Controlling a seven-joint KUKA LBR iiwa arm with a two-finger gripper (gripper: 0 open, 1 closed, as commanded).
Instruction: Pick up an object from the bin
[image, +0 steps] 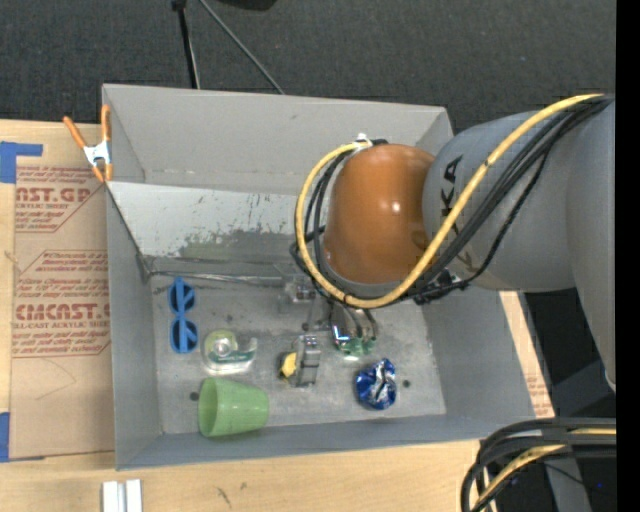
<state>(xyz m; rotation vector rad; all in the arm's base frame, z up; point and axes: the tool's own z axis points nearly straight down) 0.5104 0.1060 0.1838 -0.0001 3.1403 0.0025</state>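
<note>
My gripper (336, 326) pokes out from under the arm's orange cover, low over the bin floor right of the middle. A small green and white thing (353, 346) lies right at its lower edge, partly hidden by it. Just to the left and below sits a small grey and yellow piece (300, 364). A crumpled blue and white ball (376, 385) rests below the gripper, near the bin's front wall. Whether anything is held is hidden from me.
Blue toy sunglasses (182, 316) lie at the left. A clear tape dispenser with a green roll (228, 348) and a green cup on its side (232, 407) sit at the front left. The arm and its cables cover the bin's right back part.
</note>
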